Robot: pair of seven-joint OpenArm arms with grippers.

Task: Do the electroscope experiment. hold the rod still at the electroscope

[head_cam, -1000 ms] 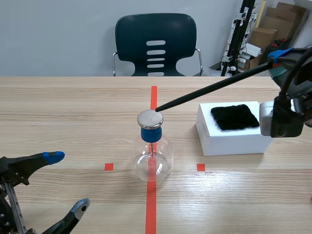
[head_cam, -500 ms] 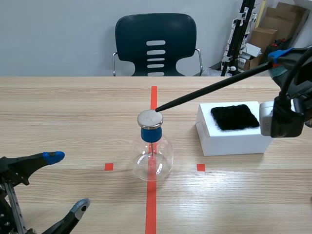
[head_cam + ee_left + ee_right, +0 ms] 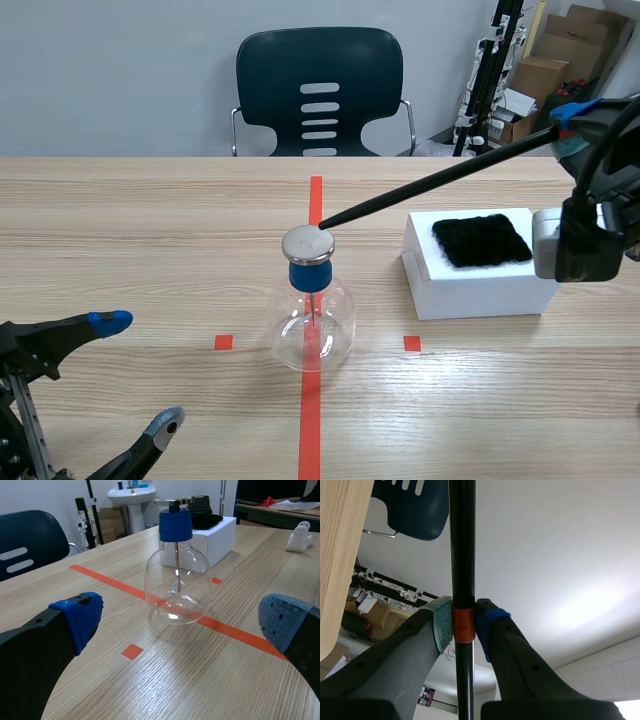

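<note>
Nearest me, my left hand rests low over the table on the near-left side of the electroscope, fingers spread wide and holding nothing; I judge it has no part in this step. The electroscope stands upright on the red tape line, and the tip of the black rod lies at the far-right edge of its metal cap. I cannot tell whether it touches or hovers just above. So I judge the approach done, with only the steady hold left. To the right of the electroscope, a white box carries a black cloth. My right hand, raised beyond that box, is clamped on the rod at its orange band, and the rod slants down from it to the cap.
</note>
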